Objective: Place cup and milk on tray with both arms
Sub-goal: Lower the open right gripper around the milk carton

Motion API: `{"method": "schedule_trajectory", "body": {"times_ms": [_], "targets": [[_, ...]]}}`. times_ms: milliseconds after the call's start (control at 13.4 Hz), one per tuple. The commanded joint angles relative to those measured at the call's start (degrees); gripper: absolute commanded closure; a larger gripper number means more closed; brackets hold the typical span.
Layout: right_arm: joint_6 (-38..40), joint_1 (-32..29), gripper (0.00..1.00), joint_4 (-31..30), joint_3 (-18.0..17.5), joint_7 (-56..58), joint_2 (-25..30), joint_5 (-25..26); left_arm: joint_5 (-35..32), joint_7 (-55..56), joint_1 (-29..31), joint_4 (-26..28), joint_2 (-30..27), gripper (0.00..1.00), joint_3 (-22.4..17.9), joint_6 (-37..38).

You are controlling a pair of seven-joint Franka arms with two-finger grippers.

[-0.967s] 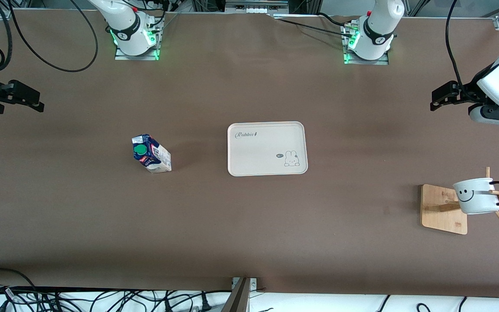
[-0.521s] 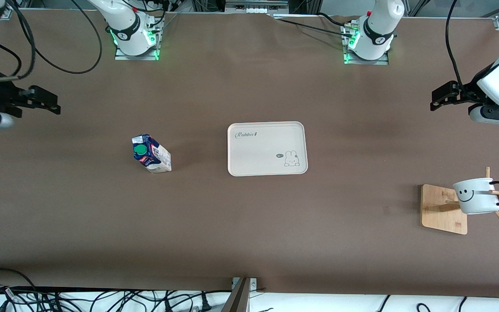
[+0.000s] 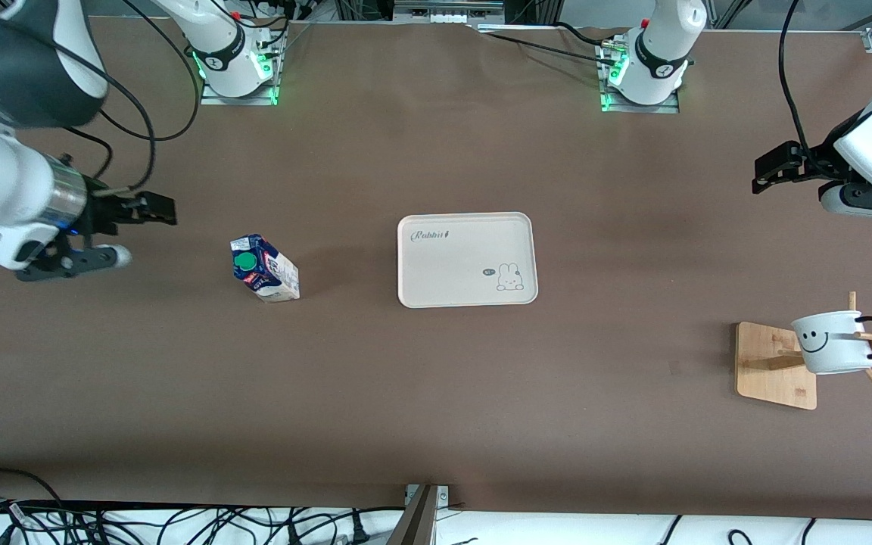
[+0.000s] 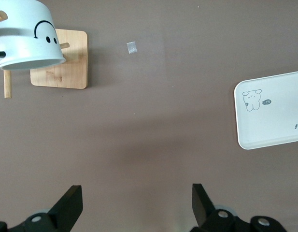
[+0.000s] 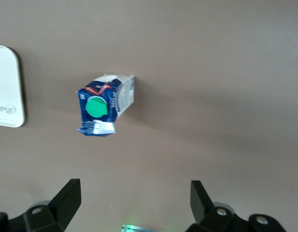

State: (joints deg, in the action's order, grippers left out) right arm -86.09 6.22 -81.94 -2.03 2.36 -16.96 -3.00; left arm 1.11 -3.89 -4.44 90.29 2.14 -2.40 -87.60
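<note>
The milk stands on the brown table toward the right arm's end; its green cap shows in the right wrist view. My right gripper hovers open over the table beside it, apart from it. The cream tray lies mid-table with nothing on it. The cup hangs tilted by its handle on a peg of the wooden rack toward the left arm's end. My left gripper waits open above the table; its view shows the cup and the tray.
Both arm bases stand along the table's back edge. Cables lie off the table's front edge. A small pale scrap lies on the table near the rack base. The tray's corner shows in the right wrist view.
My right arm has swung in from the table's end toward the milk, gripper still open. The left arm, milk, cup and tray have not moved.
</note>
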Motion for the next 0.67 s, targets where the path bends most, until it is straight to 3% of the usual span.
{"method": "schedule_trajectory", "body": {"times_ms": [0,223,595], "targets": [[-2.3,1.5,0.00,-0.1,0.3,-3.0,-1.8,-2.5,-0.6,-1.1,0.2,-1.8,0.8,0.00,0.1,0.9],[-5.1,4.0,0.00,-0.9,0.3,-9.9,-3.9,-2.6,-0.6,-1.1,0.2,-1.8,0.8,0.00,0.1,0.9],[-10.1,7.1,0.00,-2.5,0.3,-11.8,-6.5,-2.6,-0.6,-1.1,0.2,-1.8,0.8,0.00,0.1,0.9]]}}
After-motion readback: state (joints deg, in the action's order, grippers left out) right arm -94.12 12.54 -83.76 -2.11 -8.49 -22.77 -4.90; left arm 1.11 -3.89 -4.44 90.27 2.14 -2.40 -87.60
